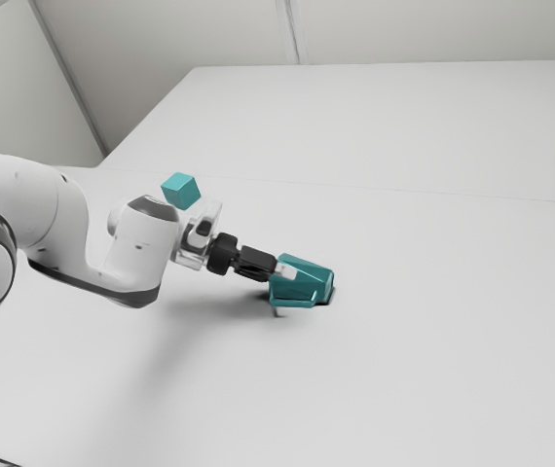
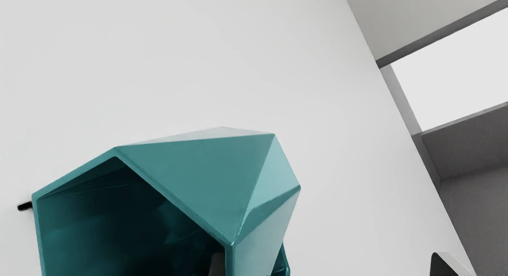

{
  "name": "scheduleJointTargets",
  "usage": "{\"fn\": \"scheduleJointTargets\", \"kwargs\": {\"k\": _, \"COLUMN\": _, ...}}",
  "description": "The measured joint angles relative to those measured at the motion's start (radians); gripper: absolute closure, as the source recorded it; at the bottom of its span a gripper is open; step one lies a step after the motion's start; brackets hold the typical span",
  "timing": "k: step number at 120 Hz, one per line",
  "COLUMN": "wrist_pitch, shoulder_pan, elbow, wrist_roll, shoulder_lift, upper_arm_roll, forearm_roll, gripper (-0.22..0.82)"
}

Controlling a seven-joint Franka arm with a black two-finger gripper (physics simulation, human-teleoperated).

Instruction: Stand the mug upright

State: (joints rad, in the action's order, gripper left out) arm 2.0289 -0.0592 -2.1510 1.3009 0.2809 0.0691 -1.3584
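Mug on its side, straddled at the wall by released jaws.
The pale surface (image 1: 433,341) is crossed by the white arm (image 1: 141,253), which is extended from the exterior view's left. The faceted teal mug (image 1: 309,280) is laid on its side on the surface, just past the arm's end, its mouth turned toward the jaws. The jaws are spread wide: one is set inside the mouth, the other is held outside, apart from the wall, and nothing is gripped. A small teal cube (image 1: 181,191) is seen beyond the arm's wrist, and a short dark piece (image 2: 24,205) beside the mug's rim.
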Motion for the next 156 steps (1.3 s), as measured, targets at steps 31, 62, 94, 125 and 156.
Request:
{"fn": "scheduleJointTargets", "kwargs": {"k": 31, "wrist_pitch": 0.001, "shoulder_pan": -0.009, "elbow": 0.0, "wrist_roll": 0.0, "shoulder_lift": 0.0, "upper_arm_roll": 0.0, "forearm_roll": -0.003, "gripper": 0.35}}
{"fn": "scheduleJointTargets", "kwargs": {"k": 62, "wrist_pitch": 0.002, "shoulder_pan": -0.01, "elbow": 0.002, "wrist_roll": 0.0, "shoulder_lift": -0.005, "upper_arm_roll": 0.0, "forearm_roll": -0.004, "gripper": 0.65}}
{"fn": "scheduleJointTargets", "kwargs": {"k": 94, "wrist_pitch": 0.004, "shoulder_pan": -0.01, "elbow": 0.008, "wrist_roll": 0.0, "shoulder_lift": -0.027, "upper_arm_roll": 0.0, "forearm_roll": 0.001, "gripper": 0.76}}
{"fn": "scheduleJointTargets", "kwargs": {"k": 125, "wrist_pitch": 0.008, "shoulder_pan": -0.009, "elbow": 0.007, "wrist_roll": -0.012, "shoulder_lift": -0.115, "upper_arm_roll": 0.0, "forearm_roll": 0.071, "gripper": 0.78}}
{"fn": "scheduleJointTargets", "kwargs": {"k": 156, "wrist_pitch": 0.009, "shoulder_pan": 0.01, "elbow": 0.037, "wrist_roll": -0.117, "shoulder_lift": -0.196, "upper_arm_roll": 0.0, "forearm_roll": 0.377, "gripper": 0.79}}
